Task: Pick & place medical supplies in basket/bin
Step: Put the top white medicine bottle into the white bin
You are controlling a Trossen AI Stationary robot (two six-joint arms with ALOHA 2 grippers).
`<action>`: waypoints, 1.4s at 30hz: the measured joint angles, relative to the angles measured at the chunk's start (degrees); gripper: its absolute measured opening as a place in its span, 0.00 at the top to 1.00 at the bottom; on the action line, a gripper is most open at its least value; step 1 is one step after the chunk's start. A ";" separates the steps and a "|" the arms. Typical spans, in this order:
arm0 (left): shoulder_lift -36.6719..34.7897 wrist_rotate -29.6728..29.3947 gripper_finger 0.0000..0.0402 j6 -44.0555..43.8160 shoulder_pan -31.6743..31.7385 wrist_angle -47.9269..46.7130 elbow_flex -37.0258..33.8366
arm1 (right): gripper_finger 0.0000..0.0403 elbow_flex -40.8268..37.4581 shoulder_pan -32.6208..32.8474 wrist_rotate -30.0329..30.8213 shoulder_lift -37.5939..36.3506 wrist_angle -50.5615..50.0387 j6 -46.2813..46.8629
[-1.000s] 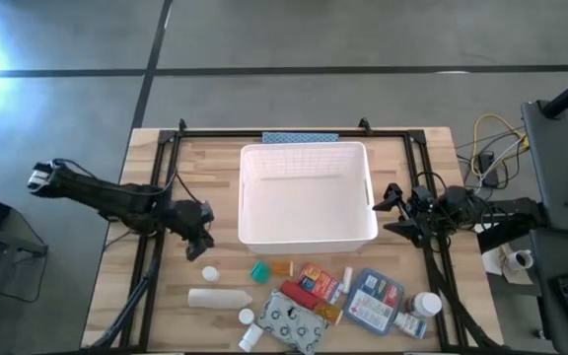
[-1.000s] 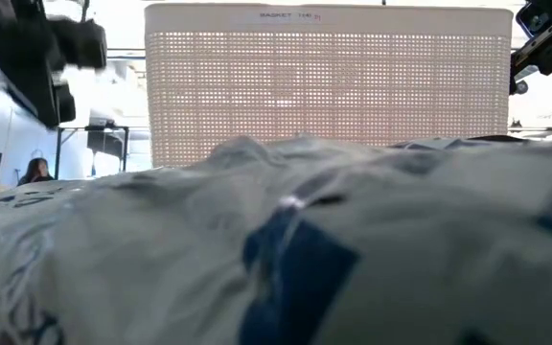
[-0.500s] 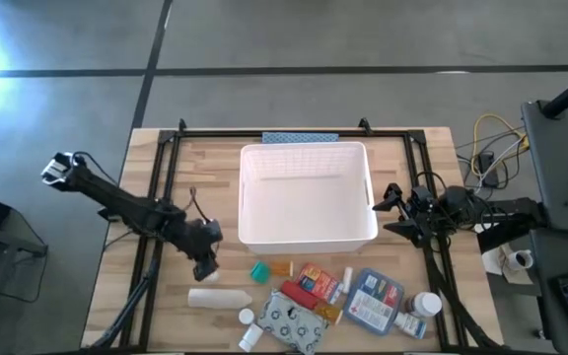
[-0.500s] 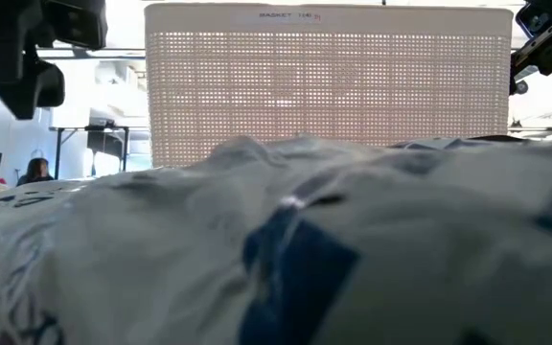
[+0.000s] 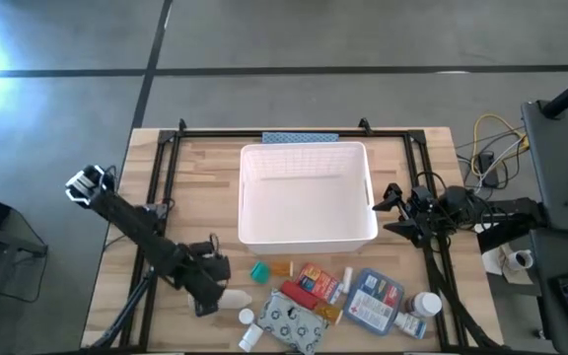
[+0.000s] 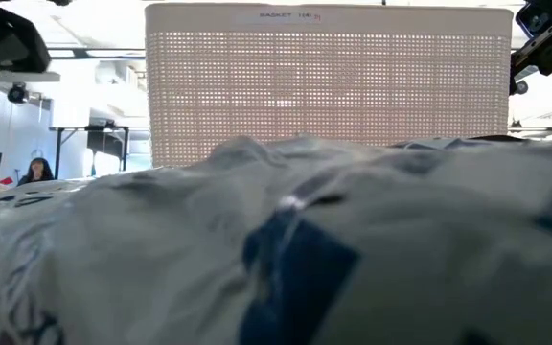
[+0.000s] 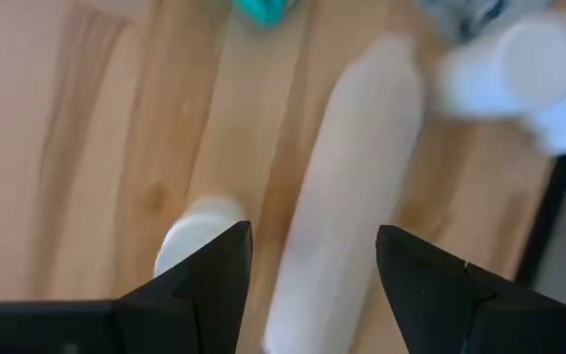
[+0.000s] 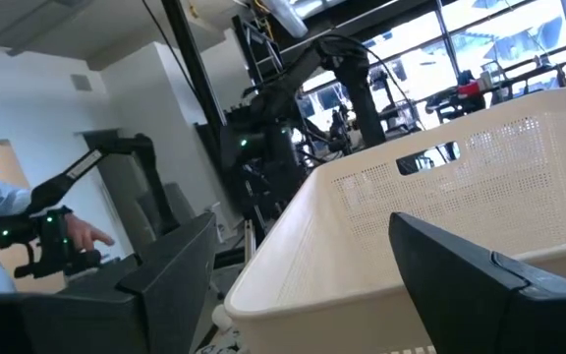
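Observation:
The medical supplies lie along the table's near edge: a long white bottle, a small white cap-like item, a teal vial, an orange vial, a red-orange box, a blue-white flat box, a grey patterned pouch and white pill bottles. The white bin stands mid-table. My left gripper is open, pointing down, one finger on either side of the long bottle's end; no touch shows. My right gripper waits open beside the bin's right wall.
A blue-grey mat lies behind the bin at the far edge. Black frame rails run along the table's sides. In the low view the pouch fills the foreground and hides most of the table. Bare wood lies left of the bin.
My left gripper has travelled from beside the bin's left wall toward the table's near edge, coming down over the long white bottle. The supplies and the bin have stayed where they were.

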 joint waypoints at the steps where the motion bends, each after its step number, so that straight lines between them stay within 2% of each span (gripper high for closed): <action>1: 1.28 -0.12 0.50 -0.36 -0.69 -2.07 1.31 | 0.27 0.00 -0.02 0.02 0.00 0.00 0.00; 8: 6.81 -6.27 0.50 -6.54 -5.08 -13.65 8.53 | 0.27 0.00 0.00 0.02 0.00 0.01 -0.01; 15: 5.81 -17.69 0.50 -15.59 -8.07 -20.83 12.97 | 0.27 0.00 0.00 0.02 0.00 0.00 0.00; 19: 4.83 -22.00 0.43 -17.58 -8.04 -21.19 12.33 | 0.27 0.00 -0.02 0.01 0.00 0.00 0.00; 23: 4.85 -22.29 0.30 -17.62 -8.06 -21.19 9.73 | 0.27 0.00 -0.02 0.02 0.00 0.00 0.00; 27: 4.85 -19.71 0.21 -17.48 -8.61 -20.35 7.57 | 0.27 0.00 -0.02 0.02 0.00 0.00 0.00; 34: 4.83 -19.44 0.19 -12.55 -9.65 -15.19 5.28 | 0.27 0.00 -0.01 0.01 0.00 0.00 0.00; 39: 4.74 -18.87 0.19 -10.78 -9.66 -6.59 0.05 | 0.27 0.00 0.00 0.02 0.00 0.00 0.00; 42: 4.74 -17.87 0.19 -11.17 -9.52 -4.89 -3.10 | 0.27 0.00 -0.01 0.02 0.00 0.00 0.00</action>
